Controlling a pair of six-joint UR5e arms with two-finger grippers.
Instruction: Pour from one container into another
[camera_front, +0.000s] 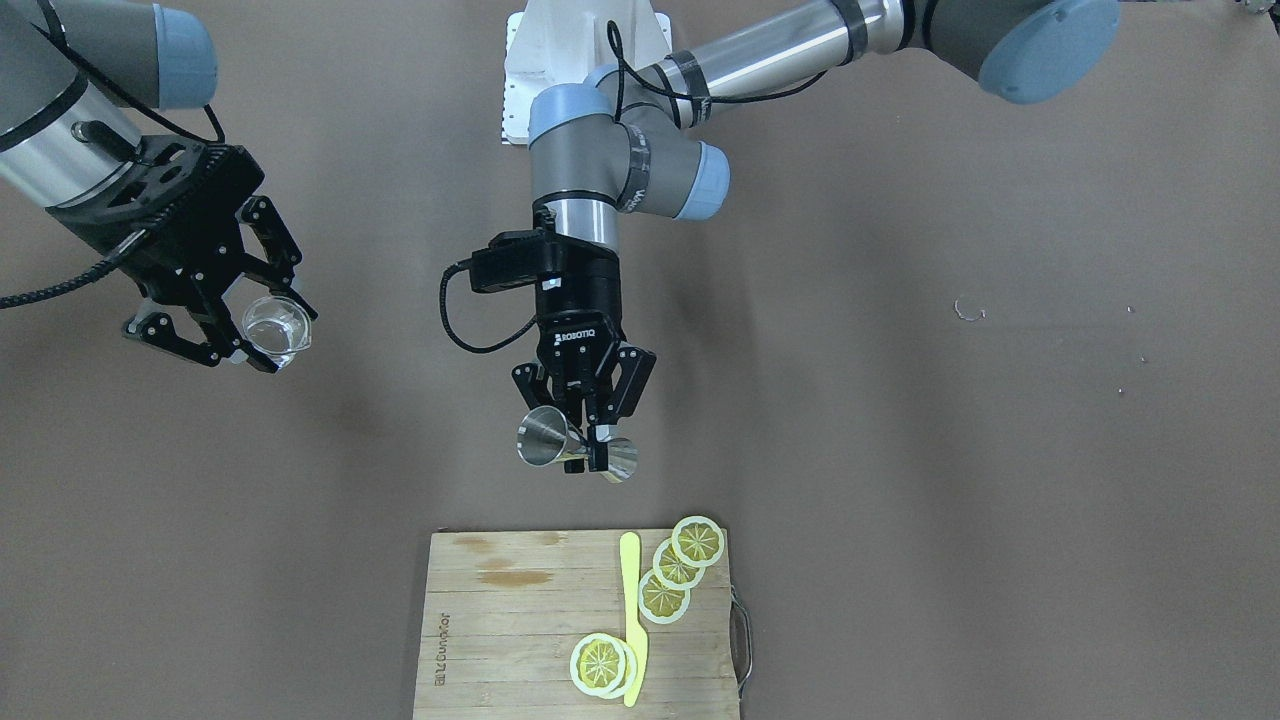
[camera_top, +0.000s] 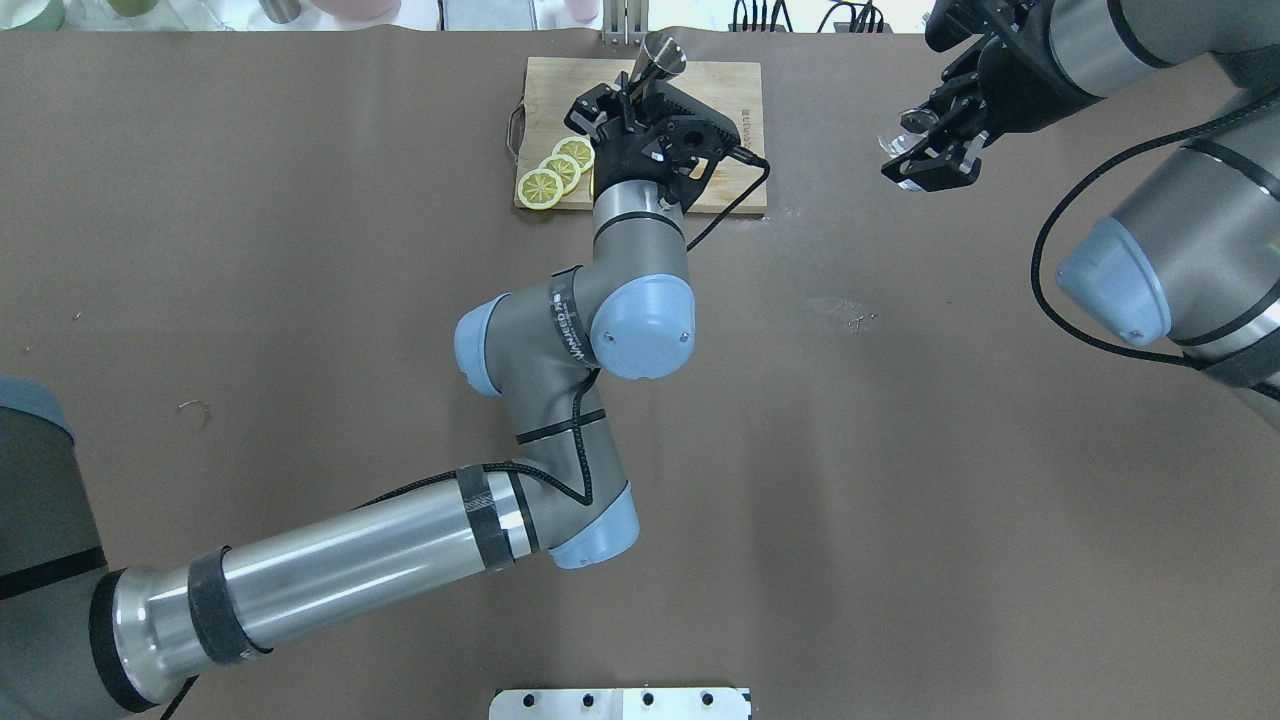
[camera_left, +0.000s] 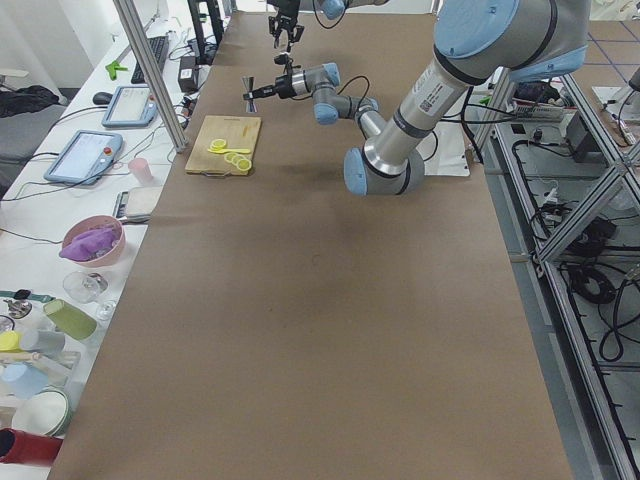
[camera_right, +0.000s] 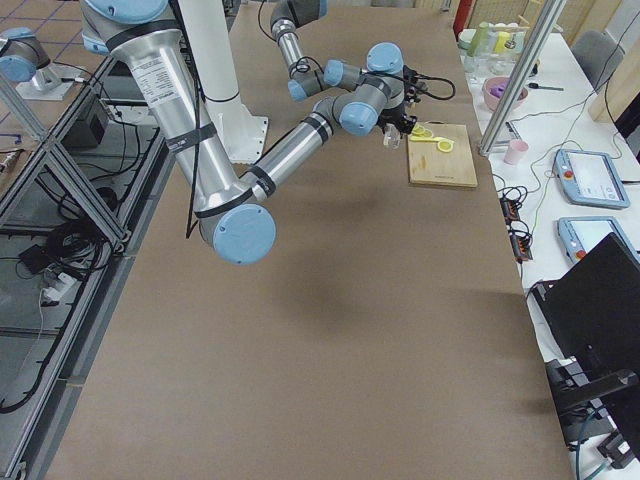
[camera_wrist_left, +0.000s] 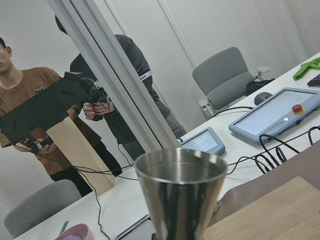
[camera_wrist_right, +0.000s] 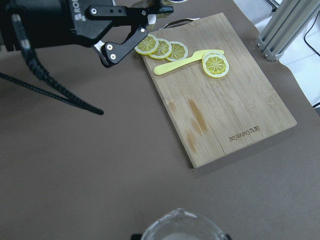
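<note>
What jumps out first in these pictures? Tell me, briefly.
The left gripper, mid-table, grips a silver jigger by its waist, tipped on its side, near the cutting board. Far apart from it, the right gripper holds a small clear glass. Bright lemon slices lie on the board.

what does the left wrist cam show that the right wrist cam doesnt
Only the left wrist view: the jigger close up with its open mouth, and behind it two people, a grey chair and touch panels on a white bench.
Only the right wrist view: the rim of the glass at the bottom edge, the left gripper from outside, lemon slices and a yellow knife.
Both: the wooden cutting board, though the left wrist view catches just a corner of it.
</note>
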